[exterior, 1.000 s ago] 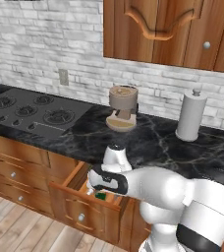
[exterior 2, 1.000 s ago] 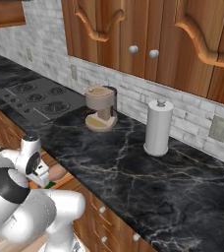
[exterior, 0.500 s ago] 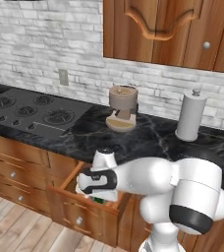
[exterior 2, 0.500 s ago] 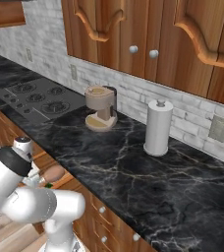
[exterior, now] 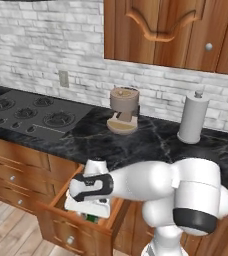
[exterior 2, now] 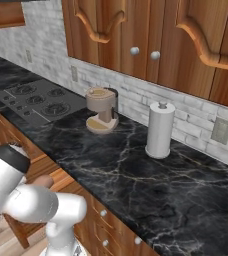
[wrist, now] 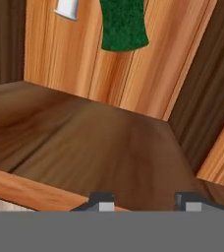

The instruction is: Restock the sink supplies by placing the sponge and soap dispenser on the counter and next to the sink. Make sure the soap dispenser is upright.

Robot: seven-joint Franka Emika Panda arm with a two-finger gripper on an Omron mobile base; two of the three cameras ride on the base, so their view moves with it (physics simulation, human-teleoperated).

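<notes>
The hand [exterior: 88, 202], fingertips apart and empty, hangs over the open wooden drawer [exterior: 61, 220] under the black marble desk [exterior: 136, 145]. The green rectangular sponge [wrist: 124, 24] lies on the drawer floor (beside a white pump top [wrist: 67, 9]). Drawer-opening step; next, keep pushing the drawer further out.

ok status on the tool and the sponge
Tool open, empty, reaching down into the open drawer. Sponge lying on the drawer floor, apart from the fingertips. Nothing between them; white pump top beside the sponge.
</notes>
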